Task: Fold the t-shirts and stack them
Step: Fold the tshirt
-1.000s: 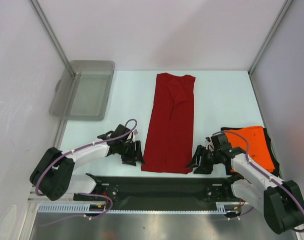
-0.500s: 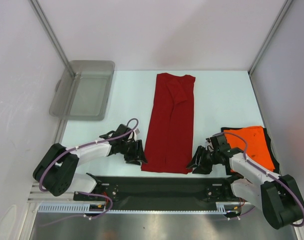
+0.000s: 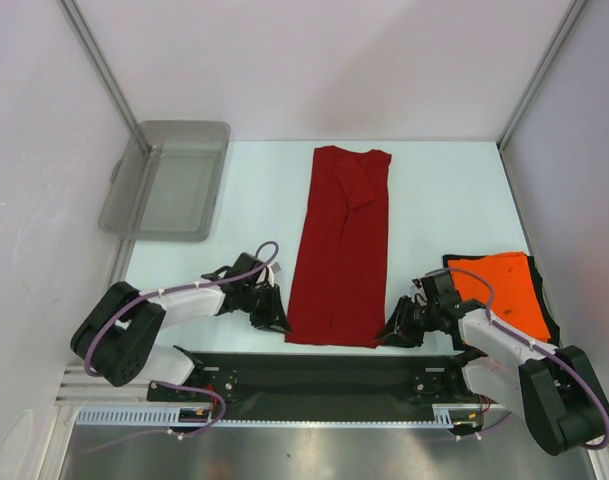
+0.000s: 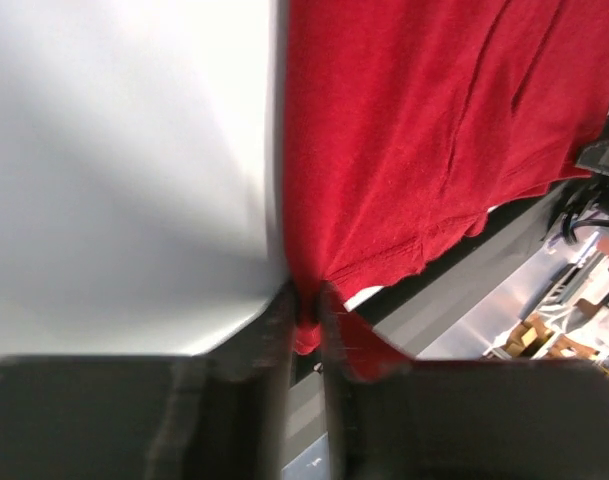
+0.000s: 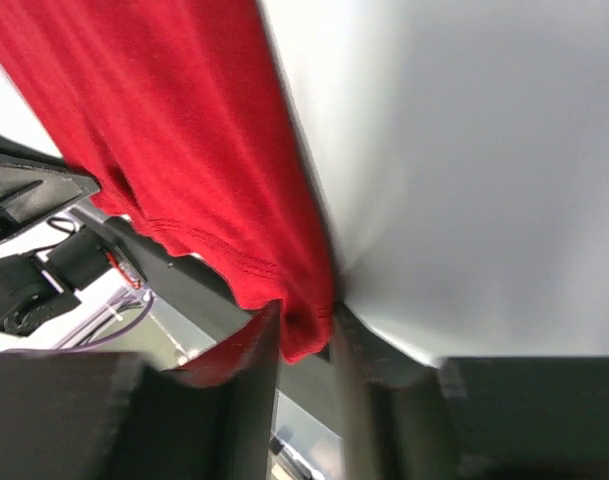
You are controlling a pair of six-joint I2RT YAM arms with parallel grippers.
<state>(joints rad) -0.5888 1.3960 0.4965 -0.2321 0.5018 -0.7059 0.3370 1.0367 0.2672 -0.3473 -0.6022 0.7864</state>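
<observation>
top external view: where does the dark red t-shirt (image 3: 339, 245) lie?

down the middle of the bench (image 3: 444, 200), already folded into a long narrow strip, collar end far, hem end near. the orange t-shirt (image 3: 504, 290) sits apart at the near right.

and the arms?

low at the two near corners. in the left wrist view the left fingers (image 4: 259, 400) are clamped on the hem corner, with cloth bunched between them. the right fingers (image 5: 254, 390) are still closing on the other corner.

why both corners?

my guess is that it keeps the limp hem straight, so the near end can go over the far end without sagging.

how does the fabric look?

soft, matte knit with a stitched hem and shallow lengthwise creases. it's thin enough to slip from a shallow pinch.
</observation>
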